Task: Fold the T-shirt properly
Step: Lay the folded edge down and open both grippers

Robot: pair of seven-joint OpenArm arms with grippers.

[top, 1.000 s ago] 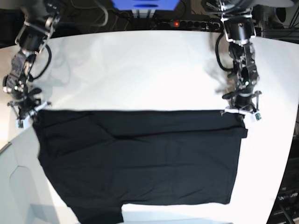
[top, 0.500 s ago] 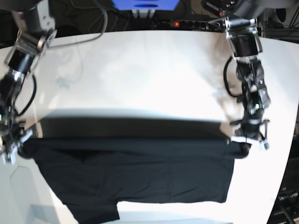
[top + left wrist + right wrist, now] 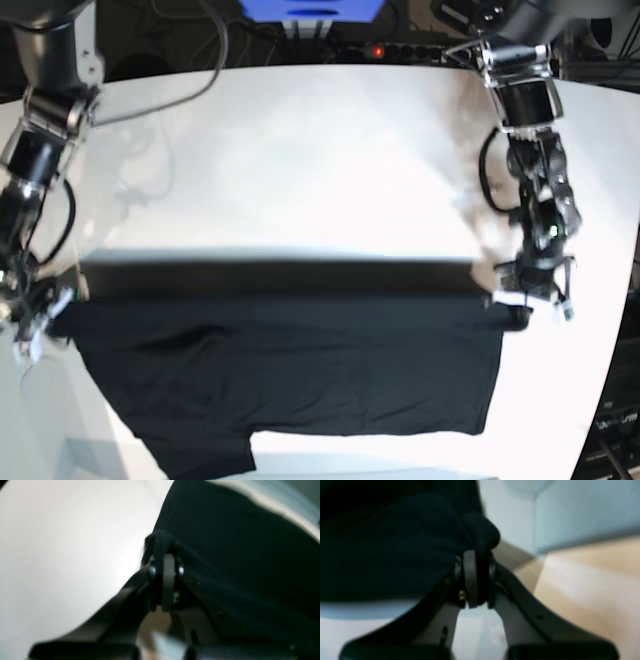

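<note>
The black T-shirt (image 3: 290,370) is stretched flat between my two grippers along its top edge, and its lower part reaches the table's near edge. At the base view's right, my left gripper (image 3: 522,308) is shut on the shirt's right corner. The left wrist view shows the fingers (image 3: 168,562) pinching a bunched fold of the T-shirt (image 3: 237,555). On that view's left, my right gripper (image 3: 38,322) is shut on the other corner. In the right wrist view a wad of T-shirt (image 3: 395,542) sits between the fingertips (image 3: 470,562). No print or tag shows.
The white table (image 3: 300,150) stretches behind the shirt, with a dark shadow band just beyond the shirt's top edge. A power strip (image 3: 400,48) with cables and a blue object (image 3: 310,10) lie past the far edge. The table's right edge curves close to my left arm.
Both grippers have pulled the shirt's top edge toward the table's near side, so less cloth lies on the table. Over the last half second they have barely shifted.
</note>
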